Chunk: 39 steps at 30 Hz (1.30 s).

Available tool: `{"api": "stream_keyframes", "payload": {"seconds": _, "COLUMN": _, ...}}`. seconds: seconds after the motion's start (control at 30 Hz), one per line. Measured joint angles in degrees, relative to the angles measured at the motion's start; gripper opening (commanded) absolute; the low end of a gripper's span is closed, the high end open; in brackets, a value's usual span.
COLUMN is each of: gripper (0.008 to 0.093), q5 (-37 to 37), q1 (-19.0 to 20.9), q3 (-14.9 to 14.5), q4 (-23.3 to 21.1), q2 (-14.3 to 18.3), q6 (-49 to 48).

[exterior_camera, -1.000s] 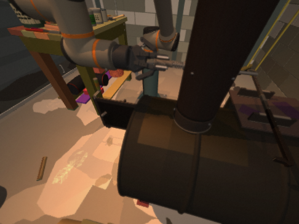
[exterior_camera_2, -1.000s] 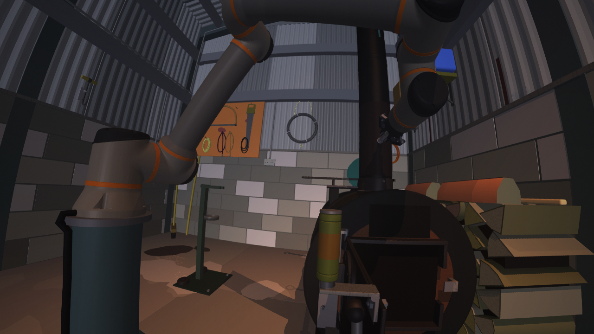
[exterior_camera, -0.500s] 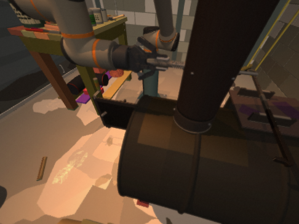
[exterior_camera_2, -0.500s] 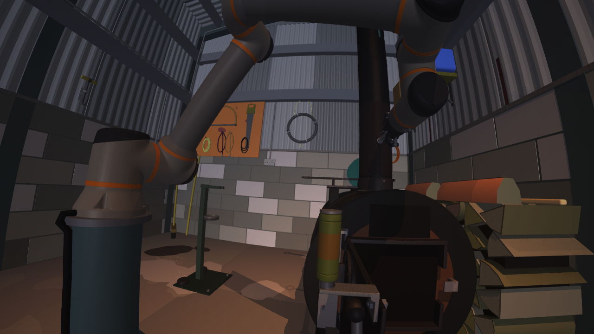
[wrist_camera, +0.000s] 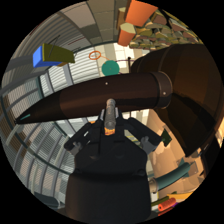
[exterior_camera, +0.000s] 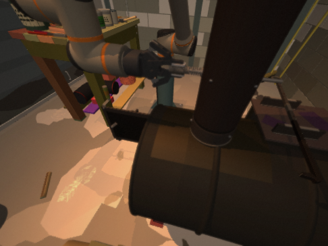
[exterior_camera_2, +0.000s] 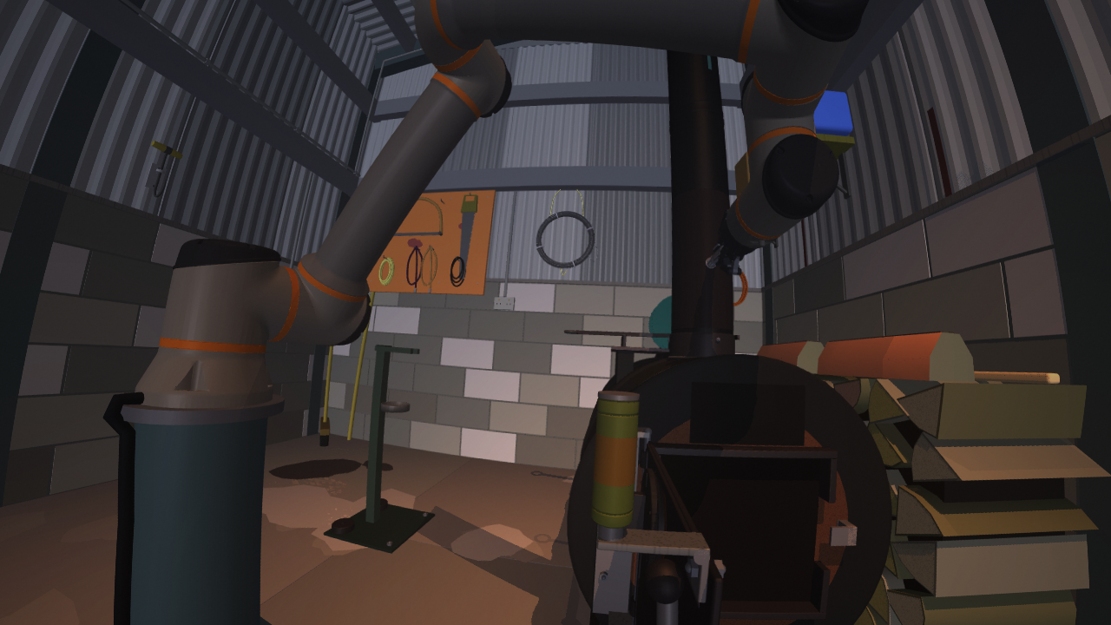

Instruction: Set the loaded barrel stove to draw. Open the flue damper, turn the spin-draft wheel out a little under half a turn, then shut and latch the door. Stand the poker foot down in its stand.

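My gripper (exterior_camera: 175, 69) is closed around the coiled spring handle of the flue damper (wrist_camera: 110, 115), which sticks out sideways from the dark flue pipe (exterior_camera: 233, 64) above the barrel stove (exterior_camera: 216, 175). From my side the handle (exterior_camera: 189, 70) runs straight ahead into the pipe. The stove door (exterior_camera: 126, 126) stands open at the front, and the firebox opening (exterior_camera_2: 738, 505) shows dark inside. The poker (exterior_camera: 297, 128) leans along the far side of the stove. The poker stand (exterior_camera_2: 381, 466) is out on the floor, empty. The spin-draft wheel is not plainly visible.
The flue pipe (exterior_camera_2: 699, 218) rises right beside my wrist. A workbench (exterior_camera: 84, 40) with tins stands behind the arm. Stacked firewood (exterior_camera_2: 987, 482) fills the wall side of the stove. My own pedestal (exterior_camera_2: 194, 505) stands on open floor, where a small stick (exterior_camera: 46, 184) lies.
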Motion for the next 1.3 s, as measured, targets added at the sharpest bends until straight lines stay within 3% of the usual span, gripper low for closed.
{"api": "stream_keyframes", "payload": {"seconds": 0.37, "gripper": 0.0080, "q5": 0.0, "q1": 0.0, "q3": 0.0, "q4": 0.0, "q2": 0.0, "q6": 0.0}}
{"api": "stream_keyframes", "payload": {"seconds": 1.07, "gripper": 0.0495, "q5": 0.0, "q1": 0.0, "q3": 0.0, "q4": 0.0, "q2": 0.0, "q6": 0.0}}
{"api": "stream_keyframes", "payload": {"seconds": 1.3, "gripper": 0.0500, "q5": 0.0, "q1": 0.0, "q3": 0.0, "q4": 0.0, "q2": 0.0, "q6": 0.0}}
